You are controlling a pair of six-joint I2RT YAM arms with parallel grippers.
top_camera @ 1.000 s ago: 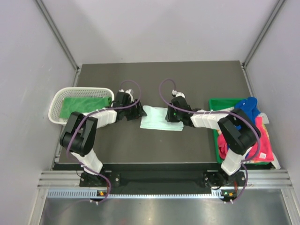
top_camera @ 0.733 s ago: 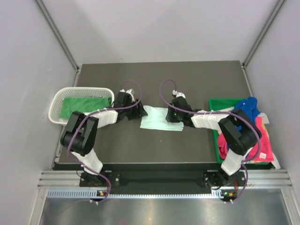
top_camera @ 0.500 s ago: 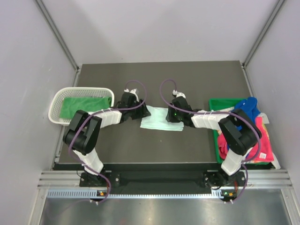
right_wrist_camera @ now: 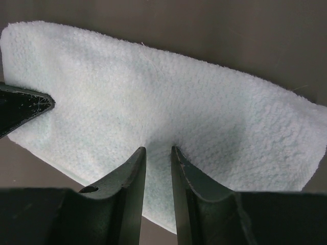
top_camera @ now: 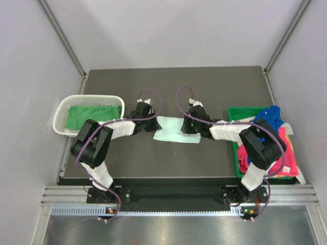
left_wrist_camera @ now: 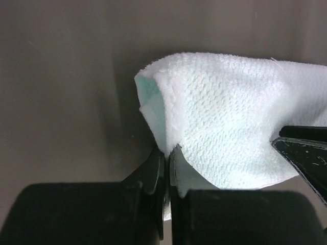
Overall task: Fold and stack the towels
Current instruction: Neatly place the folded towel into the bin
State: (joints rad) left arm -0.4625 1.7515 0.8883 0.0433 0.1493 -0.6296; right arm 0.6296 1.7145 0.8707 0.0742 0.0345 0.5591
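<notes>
A folded pale mint-white towel (top_camera: 173,129) lies on the dark table, also in the left wrist view (left_wrist_camera: 230,122) and the right wrist view (right_wrist_camera: 168,107). My left gripper (top_camera: 152,124) is at its left edge, and in the left wrist view it (left_wrist_camera: 167,151) is shut on a fold of that edge. My right gripper (top_camera: 191,125) is at the towel's right side. In the right wrist view it (right_wrist_camera: 158,149) has its jaws a little apart, tips pressing down on the cloth. A green towel (top_camera: 92,116) lies in the white mesh basket (top_camera: 62,108).
A green bin (top_camera: 234,113) at the right holds a heap of towels, royal blue (top_camera: 268,120) and pink (top_camera: 289,161) among them, spilling over its rim. Grey walls stand close on the left and right. The table's far half is bare dark surface.
</notes>
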